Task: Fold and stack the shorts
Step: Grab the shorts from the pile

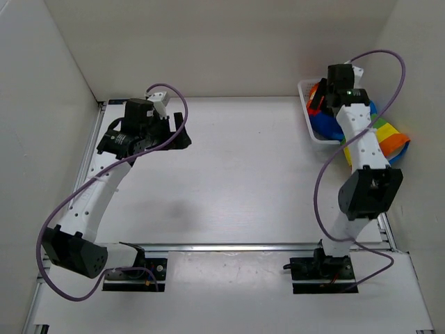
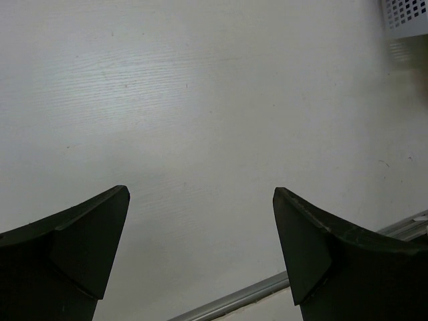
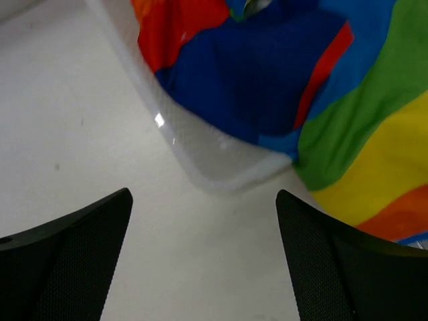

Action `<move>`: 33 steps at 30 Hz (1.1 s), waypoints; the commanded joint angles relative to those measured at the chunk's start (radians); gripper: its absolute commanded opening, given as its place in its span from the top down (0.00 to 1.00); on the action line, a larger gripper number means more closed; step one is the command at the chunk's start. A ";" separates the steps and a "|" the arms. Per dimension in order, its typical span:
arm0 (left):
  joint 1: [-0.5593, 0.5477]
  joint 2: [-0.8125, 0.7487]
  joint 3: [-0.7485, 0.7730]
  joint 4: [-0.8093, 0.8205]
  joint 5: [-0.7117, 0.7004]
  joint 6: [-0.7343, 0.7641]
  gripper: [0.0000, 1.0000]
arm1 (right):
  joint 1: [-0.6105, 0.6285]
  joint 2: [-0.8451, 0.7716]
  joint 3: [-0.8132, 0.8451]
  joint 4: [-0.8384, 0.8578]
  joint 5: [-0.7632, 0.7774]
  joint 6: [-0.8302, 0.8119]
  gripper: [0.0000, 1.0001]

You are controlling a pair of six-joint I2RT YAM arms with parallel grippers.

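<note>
The rainbow-striped shorts lie bunched in and over the white mesh basket at the far right of the table, spilling over its right side. In the right wrist view the shorts fill the top, with the basket's corner below them. My right gripper is open and empty, hovering over the basket's near-left corner; its fingers frame bare table. My left gripper is open and empty at the far left, above bare table, and its fingers show in the left wrist view.
White walls enclose the table on the left, back and right. A metal rail runs along the near edge by the arm bases. A corner of the basket shows in the left wrist view at the top right.
</note>
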 commanded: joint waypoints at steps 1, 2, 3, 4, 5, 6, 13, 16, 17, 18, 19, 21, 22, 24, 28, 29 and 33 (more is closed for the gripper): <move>0.018 -0.022 -0.009 0.007 0.002 -0.007 0.00 | -0.085 0.140 0.201 -0.069 -0.082 -0.006 0.05; 0.018 -0.022 -0.009 0.007 -0.013 -0.007 0.00 | -0.122 0.225 0.254 -0.109 -0.082 -0.006 0.01; 0.018 -0.022 -0.009 0.007 -0.033 -0.007 0.00 | -0.138 0.270 0.310 -0.132 -0.108 0.008 0.00; 0.018 -0.013 -0.009 0.007 -0.033 -0.007 0.00 | -0.153 0.315 0.412 -0.150 -0.122 0.008 0.00; 0.027 -0.013 -0.009 0.007 -0.047 -0.007 0.00 | -0.174 0.399 0.460 -0.184 -0.122 0.018 0.00; 0.027 0.001 -0.009 0.007 -0.047 -0.007 0.00 | -0.184 0.438 0.505 -0.196 -0.122 0.019 0.00; 0.027 0.065 0.002 0.007 -0.058 0.002 0.00 | -0.263 0.689 0.688 -0.151 -0.277 0.057 0.02; 0.027 0.090 0.021 0.007 -0.058 0.002 0.00 | -0.286 0.725 0.688 -0.074 -0.347 0.069 0.10; 0.027 0.101 0.022 0.007 -0.058 0.002 0.00 | -0.286 0.725 0.688 -0.060 -0.360 0.080 0.25; 0.027 0.101 0.022 0.007 -0.058 0.002 0.00 | -0.286 0.735 0.688 -0.049 -0.369 0.080 0.41; 0.027 0.110 0.032 0.007 -0.058 0.002 0.00 | -0.286 0.736 0.697 -0.049 -0.369 0.080 0.54; 0.027 0.110 0.032 0.007 -0.049 -0.007 0.00 | -0.286 0.725 0.706 -0.049 -0.369 0.080 0.91; 0.027 0.110 0.032 0.007 -0.049 -0.007 0.00 | -0.286 0.698 0.706 -0.049 -0.369 0.080 0.99; 0.027 0.110 0.032 0.007 -0.049 -0.007 0.00 | -0.286 0.650 0.706 -0.035 -0.357 0.092 0.99; 0.027 0.110 0.032 0.007 -0.039 -0.016 0.00 | -0.286 0.477 0.707 -0.012 -0.389 0.080 0.99; 0.027 0.110 0.032 0.007 -0.039 -0.025 0.00 | -0.286 0.444 0.718 0.001 -0.421 0.080 0.99; 0.038 0.101 0.041 0.007 -0.062 -0.068 0.00 | -0.247 0.232 0.718 0.064 -0.591 0.120 0.99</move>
